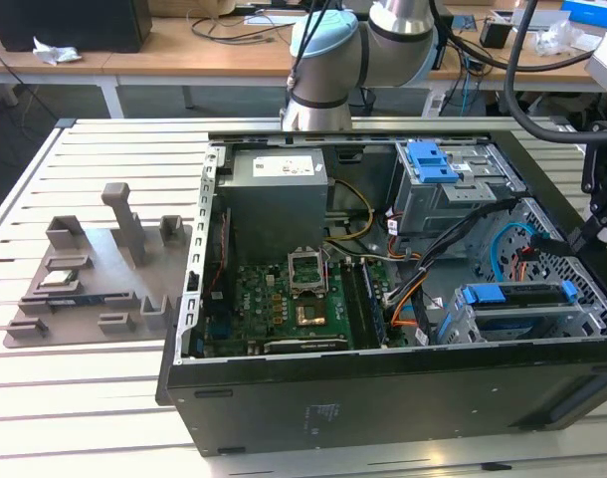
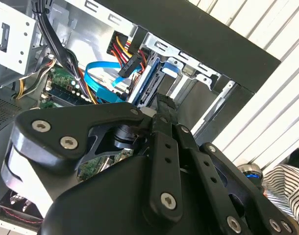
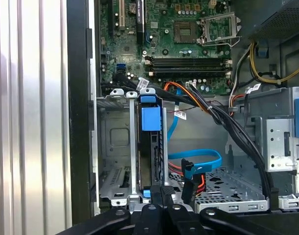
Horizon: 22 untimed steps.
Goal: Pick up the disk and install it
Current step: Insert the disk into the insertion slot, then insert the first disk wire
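The disk (image 1: pixel 512 295), a drive in a blue carrier, sits on edge in the grey drive cage (image 1: pixel 503 327) at the front corner of the open computer case, on the exterior view's right. In the first wrist view the disk (image 3: pixel 150 152) stands in the cage slot with its blue end tab showing. My gripper (image 3: pixel 161 190) is shut, with its fingertips close to the disk's near end. Whether they touch it I cannot tell. In the second wrist view the gripper (image 2: pixel 163 102) points at the disk (image 2: pixel 145 85). From the exterior view my gripper (image 1: pixel 582 237) hangs at the case's right wall.
Blue, orange and black cables (image 3: pixel 198 164) run beside the cage. A second grey cage with a blue bracket (image 1: pixel 431 159) stands at the back of the case, right of the power supply. A grey fixture plate (image 1: pixel 95 269) lies on the slatted table (image 1: pixel 85 398).
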### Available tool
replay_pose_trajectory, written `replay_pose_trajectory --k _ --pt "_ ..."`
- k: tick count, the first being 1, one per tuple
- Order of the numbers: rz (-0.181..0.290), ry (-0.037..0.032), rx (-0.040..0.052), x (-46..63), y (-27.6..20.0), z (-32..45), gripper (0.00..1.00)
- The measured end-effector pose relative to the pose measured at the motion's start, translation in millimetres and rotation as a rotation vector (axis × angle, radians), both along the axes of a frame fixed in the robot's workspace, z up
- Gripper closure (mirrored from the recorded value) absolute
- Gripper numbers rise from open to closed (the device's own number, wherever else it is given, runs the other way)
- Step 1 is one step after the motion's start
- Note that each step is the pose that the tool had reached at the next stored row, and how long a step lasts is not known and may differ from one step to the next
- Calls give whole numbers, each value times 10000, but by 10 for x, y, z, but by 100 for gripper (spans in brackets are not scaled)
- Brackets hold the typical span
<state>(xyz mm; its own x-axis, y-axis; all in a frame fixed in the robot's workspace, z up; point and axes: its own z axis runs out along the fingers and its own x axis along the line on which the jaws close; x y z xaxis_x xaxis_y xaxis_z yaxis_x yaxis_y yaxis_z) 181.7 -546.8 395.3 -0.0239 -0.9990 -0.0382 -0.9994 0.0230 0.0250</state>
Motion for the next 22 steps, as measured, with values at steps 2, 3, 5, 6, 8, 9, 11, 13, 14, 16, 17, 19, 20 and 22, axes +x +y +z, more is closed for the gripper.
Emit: replay_pose_trajectory --k 2,3,5,6,8,9,11,13,14,16,17,19,20,22 --pt "0 0 0 0 0 0 89" --pt "0 0 0 0 0 0 89" --pt "0 0 0 1 0 0 89" --pt "0 0 0 1 0 0 83" --pt "0 0 0 1 0 0 71" --pt "0 0 0 1 0 0 71" --pt "0 0 0 2 0 0 64" --pt "2 0 -15 15 32 -6 64" --pt "0 0 -32 30 61 -9 64" --pt "0 13 -50 73 136 -29 64" --pt "0 22 -59 90 186 -51 64" --pt "1 29 -58 95 262 -98 64" --pt "1 29 -60 95 309 -126 64" --pt "0 31 -59 95 384 -174 64"
